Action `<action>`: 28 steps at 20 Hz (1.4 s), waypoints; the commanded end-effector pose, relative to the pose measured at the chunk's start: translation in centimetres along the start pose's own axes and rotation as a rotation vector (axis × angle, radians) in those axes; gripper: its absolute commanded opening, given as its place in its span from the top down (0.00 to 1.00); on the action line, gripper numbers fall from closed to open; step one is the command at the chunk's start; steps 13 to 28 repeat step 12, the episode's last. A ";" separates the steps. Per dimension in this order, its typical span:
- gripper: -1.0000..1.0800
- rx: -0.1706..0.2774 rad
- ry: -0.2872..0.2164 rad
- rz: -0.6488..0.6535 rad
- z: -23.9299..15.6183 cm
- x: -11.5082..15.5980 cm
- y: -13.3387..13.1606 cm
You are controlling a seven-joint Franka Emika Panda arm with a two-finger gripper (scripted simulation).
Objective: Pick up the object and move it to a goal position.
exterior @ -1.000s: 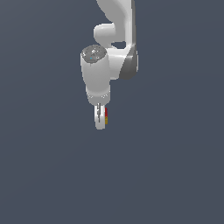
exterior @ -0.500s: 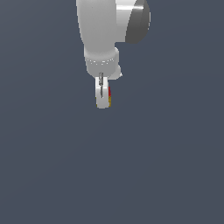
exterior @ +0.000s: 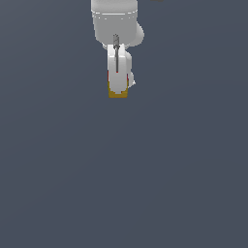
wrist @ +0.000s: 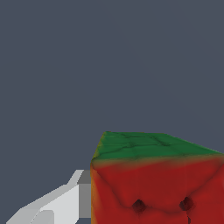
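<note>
The object (exterior: 117, 93) is a tiny boxy block held between the fingers of my white gripper (exterior: 118, 82) near the top of the exterior view. Only its yellow-orange lower band and thin red edges show there; the near finger (exterior: 117, 68) covers the rest. In the wrist view the block (wrist: 157, 188) fills the lower part of the picture: a red face with two dark marks and a green face beyond it. One white finger (wrist: 57, 205) presses against its side; the other finger is out of view. The gripper is shut on the block, held in the air.
Plain dark grey-blue background fills both views. The white arm (exterior: 116, 19) comes down from the top edge of the exterior view. No other objects or goal marker show.
The arm and gripper have risen in the exterior view and turned, with the block still held. The fingers now face the camera edge-on.
</note>
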State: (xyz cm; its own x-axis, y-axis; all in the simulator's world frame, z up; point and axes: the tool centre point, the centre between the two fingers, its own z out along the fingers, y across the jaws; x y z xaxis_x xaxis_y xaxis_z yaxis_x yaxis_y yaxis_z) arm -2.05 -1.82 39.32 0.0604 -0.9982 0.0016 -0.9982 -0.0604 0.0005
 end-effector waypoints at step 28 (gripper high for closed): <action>1.00 0.000 -0.001 -0.002 -4.3 -0.7 -0.3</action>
